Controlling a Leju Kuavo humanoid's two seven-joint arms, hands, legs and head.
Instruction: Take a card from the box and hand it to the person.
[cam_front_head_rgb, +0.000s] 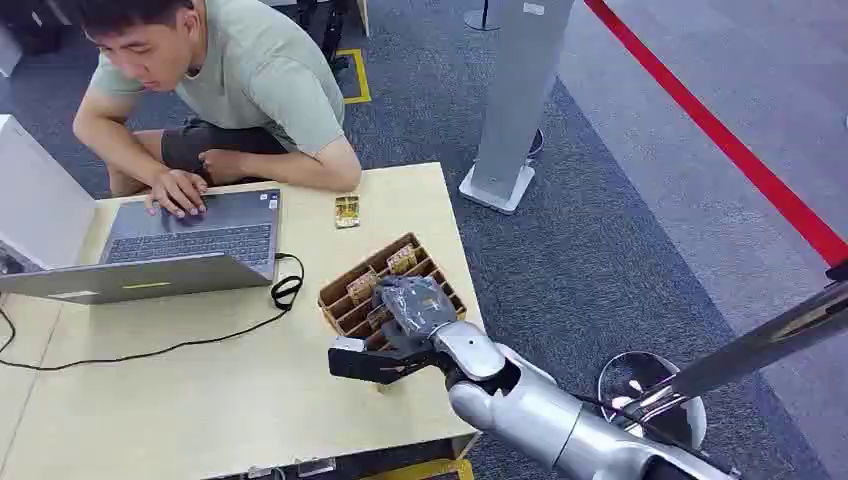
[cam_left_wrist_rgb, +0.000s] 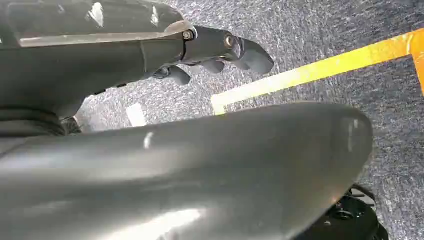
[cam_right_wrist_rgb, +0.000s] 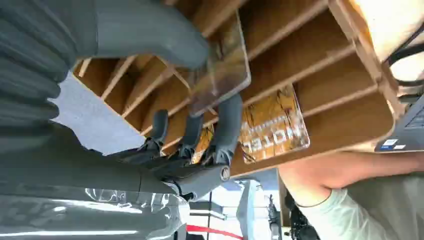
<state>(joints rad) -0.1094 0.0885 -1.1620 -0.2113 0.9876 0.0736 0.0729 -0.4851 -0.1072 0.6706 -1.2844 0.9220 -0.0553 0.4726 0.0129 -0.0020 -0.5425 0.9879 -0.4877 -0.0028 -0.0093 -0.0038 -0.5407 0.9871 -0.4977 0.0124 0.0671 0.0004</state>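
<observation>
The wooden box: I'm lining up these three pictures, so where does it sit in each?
Head view: the wooden box stands near the table's right edge, under the right robot hand.
Left wrist view: not in it.
Right wrist view: the box's slats run across the top, a card pinched by the robot hand.
Shared landmark: the person's pale green shirt.

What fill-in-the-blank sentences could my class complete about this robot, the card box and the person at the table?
1. The right hand pinches a card over the wooden ____.
2. The person rests a hand on a ____.
3. One card lies on the table between the box and the ____.
4. The left hand hangs above a floor marked with a ____ line.

Missing words: box; laptop; person; yellow
</observation>
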